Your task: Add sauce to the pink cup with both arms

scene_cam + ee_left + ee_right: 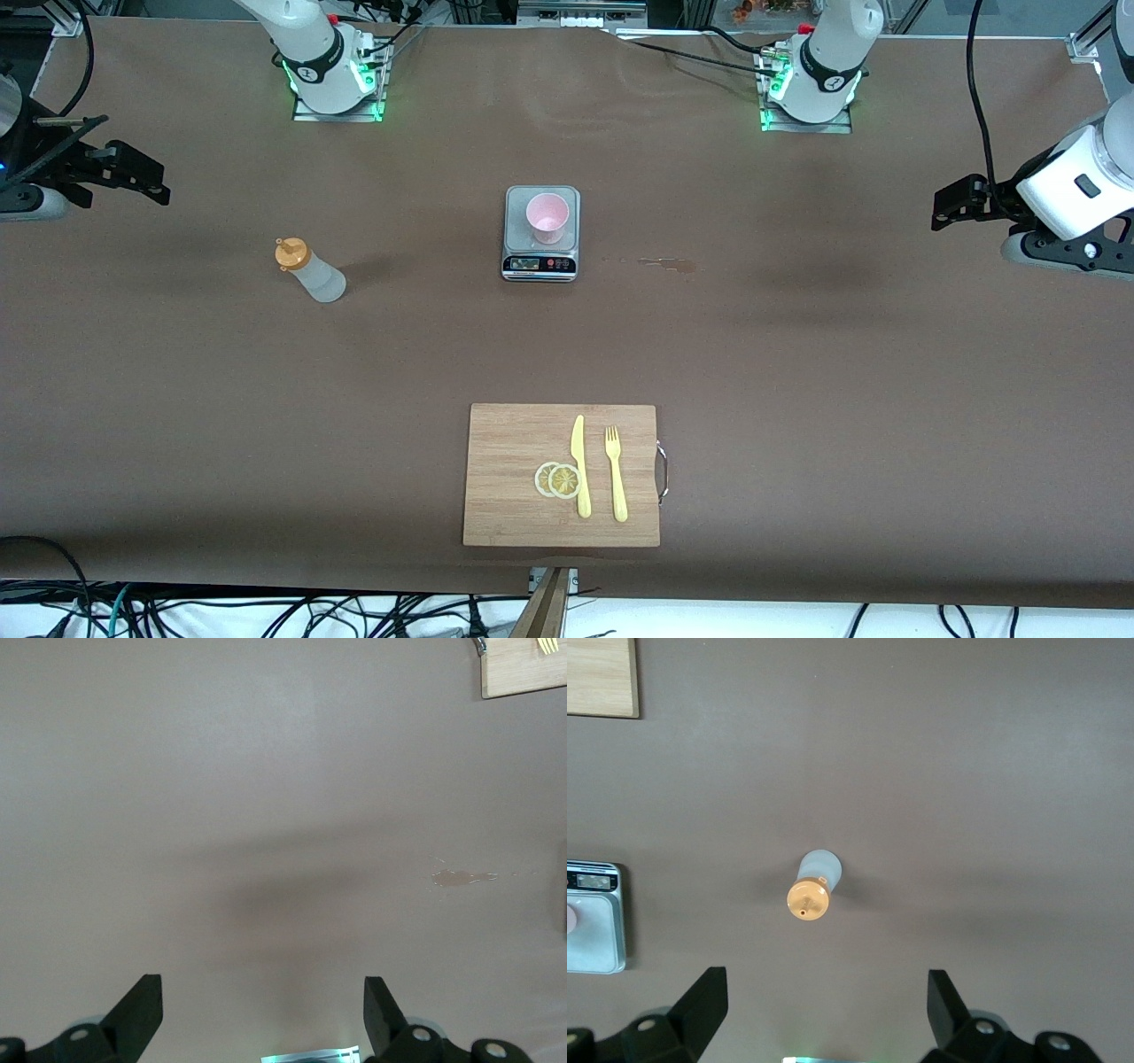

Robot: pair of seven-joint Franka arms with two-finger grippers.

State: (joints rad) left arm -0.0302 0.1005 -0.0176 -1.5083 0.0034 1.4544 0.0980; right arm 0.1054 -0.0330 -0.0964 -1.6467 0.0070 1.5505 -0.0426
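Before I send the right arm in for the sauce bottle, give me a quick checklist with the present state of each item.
1. Sauce bottle standing upright, cap on: ok.
2. Right gripper open and holding nothing, up in the air over the table with the bottle in its view: ok.
3. Left gripper open and holding nothing, waiting over bare table at its own end: ok.
4. Pink cup upright on the scale, mouth up: ok.
5. Table clean near the scale: not ok, a small stain lies toward the left arm's end.
6. Sauce level in the bottle: cannot tell.
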